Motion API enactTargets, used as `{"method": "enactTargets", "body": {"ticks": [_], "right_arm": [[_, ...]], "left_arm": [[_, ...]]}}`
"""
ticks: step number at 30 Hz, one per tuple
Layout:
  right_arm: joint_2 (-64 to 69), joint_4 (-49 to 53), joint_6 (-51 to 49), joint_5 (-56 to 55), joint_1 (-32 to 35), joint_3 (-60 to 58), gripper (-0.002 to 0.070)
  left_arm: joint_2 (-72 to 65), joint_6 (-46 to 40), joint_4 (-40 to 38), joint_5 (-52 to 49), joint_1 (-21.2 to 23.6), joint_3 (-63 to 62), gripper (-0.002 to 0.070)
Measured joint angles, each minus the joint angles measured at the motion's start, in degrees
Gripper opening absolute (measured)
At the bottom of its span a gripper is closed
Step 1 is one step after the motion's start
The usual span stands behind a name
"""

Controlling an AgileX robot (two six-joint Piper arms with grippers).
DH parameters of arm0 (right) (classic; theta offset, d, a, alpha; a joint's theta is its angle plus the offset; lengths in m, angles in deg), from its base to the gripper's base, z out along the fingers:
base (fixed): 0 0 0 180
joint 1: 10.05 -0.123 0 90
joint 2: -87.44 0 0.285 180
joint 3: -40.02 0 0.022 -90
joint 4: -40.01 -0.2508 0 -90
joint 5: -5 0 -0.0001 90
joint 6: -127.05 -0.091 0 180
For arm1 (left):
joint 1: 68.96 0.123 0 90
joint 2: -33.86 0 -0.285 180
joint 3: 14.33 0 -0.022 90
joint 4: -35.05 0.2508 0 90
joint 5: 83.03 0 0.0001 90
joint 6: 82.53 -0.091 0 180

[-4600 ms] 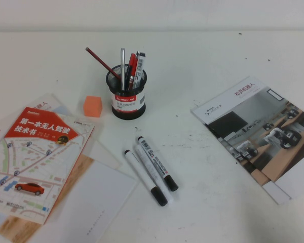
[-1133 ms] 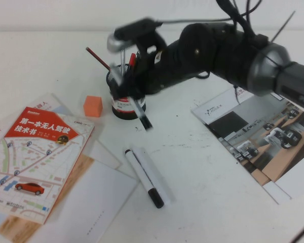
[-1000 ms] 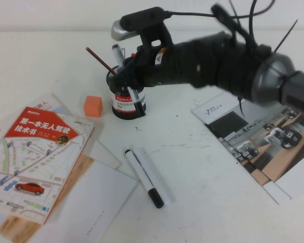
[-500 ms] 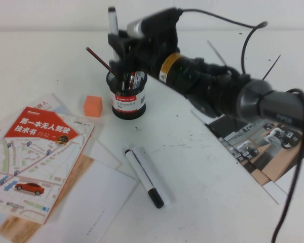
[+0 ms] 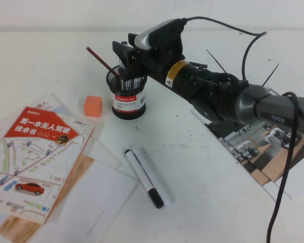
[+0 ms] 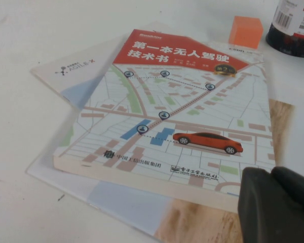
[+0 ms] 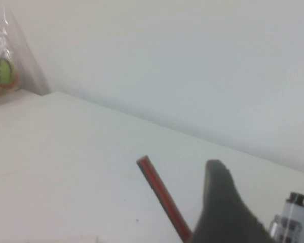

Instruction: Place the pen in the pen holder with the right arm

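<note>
The pen (image 5: 126, 65), white with dark print, stands upright in the black mesh pen holder (image 5: 128, 99) among other pens and a red pencil (image 5: 102, 62). My right gripper (image 5: 125, 53) hovers just over the holder's mouth, open, one finger on each side of the pen. In the right wrist view the pen's top (image 7: 293, 218) stands apart from the nearer black finger (image 7: 220, 197). My left gripper (image 6: 270, 174) is shut and empty in front of the map book (image 6: 182, 111); it does not show in the high view.
A plain white marker with black ends (image 5: 143, 177) lies in front of the holder. An orange cube (image 5: 92, 106) sits left of it. The map book (image 5: 38, 152) and papers lie left, a brochure (image 5: 253, 136) right under the arm.
The right arm picked the printed pen off the table, lifted it upright over the holder and lowered it in. The fingers now stand apart from it.
</note>
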Motion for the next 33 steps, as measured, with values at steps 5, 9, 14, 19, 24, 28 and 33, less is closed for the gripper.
{"method": "enactTargets", "body": {"ticks": [5,9,14,19,24,28,33], "right_arm": [[-2.4,3.1,-7.5,-0.7,0.0,-1.0,0.027],[-9.4,5.6,-13.2,-1.4,0.1,-7.0,0.0069],[-22.5,2.1,-10.2,-2.0,0.3,-21.2,-0.0008],[-38.8,-3.3,3.0,-1.3,0.5,-37.1,-0.0017],[-56.8,-4.0,9.6,2.9,0.5,-48.7,-0.0018],[-68.9,-4.2,10.0,12.1,0.5,-53.8,-0.0019],[-81.5,-4.6,10.2,26.1,0.5,-59.1,-0.0019]], "left_arm": [[0.0,0.0,0.0,0.0,0.0,0.0,-0.0001],[0.0,0.0,0.0,0.0,0.0,0.0,-0.0001],[0.0,0.0,0.0,0.0,0.0,0.0,-0.0001],[0.0,0.0,0.0,0.0,0.0,0.0,-0.0001],[0.0,0.0,0.0,0.0,0.0,0.0,-0.0001],[0.0,0.0,0.0,0.0,0.0,0.0,-0.0001],[0.0,0.0,0.0,0.0,0.0,0.0,-0.0001]]}}
